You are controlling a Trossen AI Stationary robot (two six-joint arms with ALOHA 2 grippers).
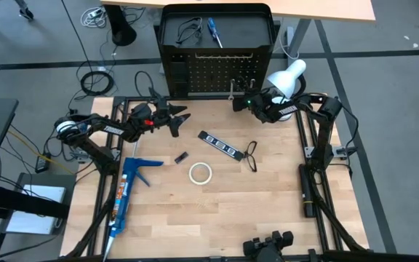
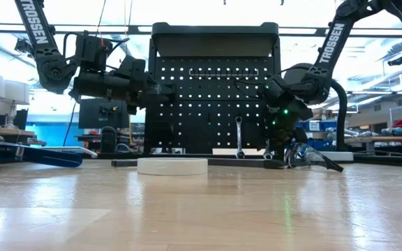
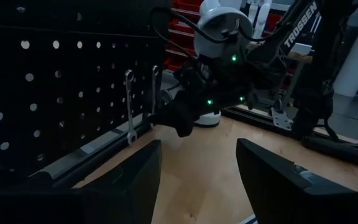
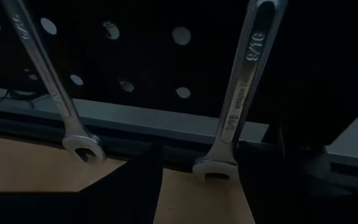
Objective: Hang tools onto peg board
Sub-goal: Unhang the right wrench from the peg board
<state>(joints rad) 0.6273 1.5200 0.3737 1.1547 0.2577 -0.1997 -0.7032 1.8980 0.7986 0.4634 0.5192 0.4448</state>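
The big black metal peg board (image 1: 217,73) with rows of small holes is standing up at the twelve o'clock edge of the light wooden counter (image 1: 217,218). Two thin silver wrenches (image 4: 238,99) are hanging on its lower part, side by side, with their open ends just above the counter.

The right end effector (image 1: 240,102) is hovering right in front of those wrenches, at about one o'clock. Its fingers are spread apart and it is gripping nothing. The left end effector (image 1: 179,116) is waiting at about eleven o'clock, close to the board, fingers wide apart and empty too.

Going from bigger to smaller, these tools are lying loose on the counter:

- The long black strip with white marks (image 1: 218,144) is sitting near the middle. It looks stiff and flat, so it would be best to pinch it across its thin sides.
- The pair of clear glasses with a black frame is lying at three o'clock from the strip. It looks light and stiff, so it should hold its shape.
- The round white tape ring (image 1: 200,172) is resting at six o'clock from the strip. It looks light and firm. Squeezing one wall of the ring should work well.
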